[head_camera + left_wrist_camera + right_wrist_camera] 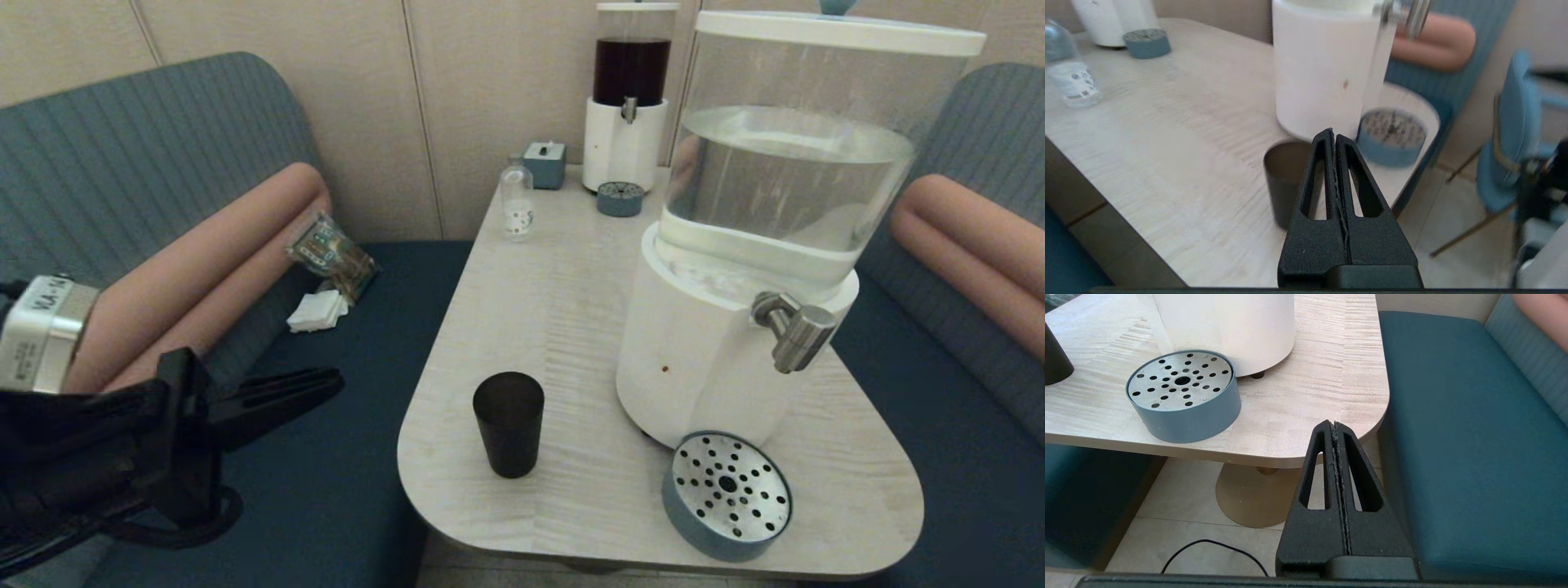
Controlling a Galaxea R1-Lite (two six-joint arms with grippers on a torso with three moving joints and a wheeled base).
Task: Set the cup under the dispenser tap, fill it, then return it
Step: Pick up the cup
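The dark tapered cup (509, 425) stands upright near the front left edge of the light wooden table (555, 294). The brushed-steel dispenser tap (796, 331) juts from the white base of the big clear-tank dispenser (710, 359), to the cup's right. Below the tap sits a round blue drip tray (727, 494) with a perforated steel top. My left gripper (335, 380) is shut and empty, off the table's left edge and pointing at the cup (1284, 179). My right gripper (1333, 424) is shut and empty, low beside the table's front right corner.
At the back stand a slim dispenser with dark liquid (629, 98), its small tray (620, 198), a small clear bottle (517, 204) and a blue box (544, 163). Packets (331, 257) and napkins (318, 310) lie on the blue bench to the left. A cable (1208, 547) lies on the floor.
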